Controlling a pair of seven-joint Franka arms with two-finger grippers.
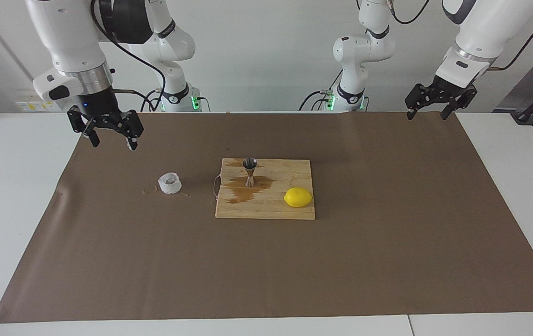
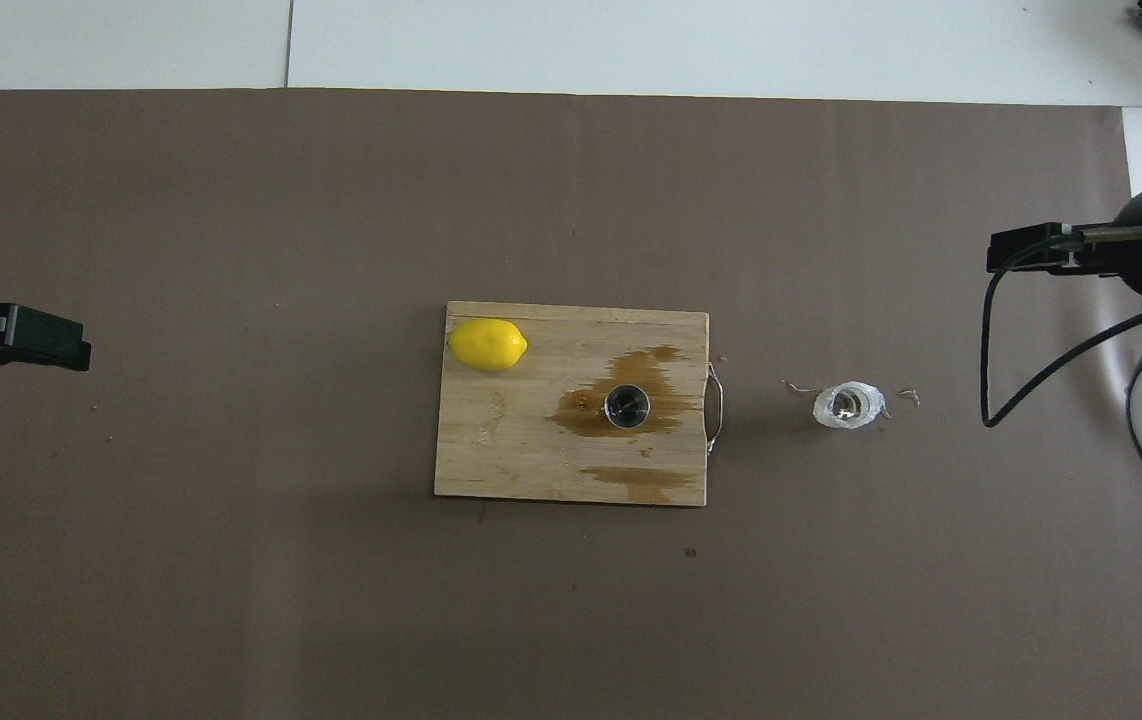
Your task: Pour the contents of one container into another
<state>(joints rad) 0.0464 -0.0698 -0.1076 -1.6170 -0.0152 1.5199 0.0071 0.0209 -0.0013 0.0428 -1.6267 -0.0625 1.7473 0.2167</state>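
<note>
1. Currently, the cup (image 1: 170,183) stands on the surface beside the board (image 1: 294,211), toward the right arm's end.
2. Upright on the board's wet patch: the jigger (image 1: 249,171).
3. Right gripper (image 1: 110,136): spread wide, empty, raised.
4. Left gripper (image 1: 427,113): spread wide, empty, waiting.

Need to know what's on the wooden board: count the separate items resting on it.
2. The shiny steel hourglass jigger stands upright in a brown spill; the yellow lemon lies toward the left arm's end, farther from the robots. Nothing appears hidden.
</note>
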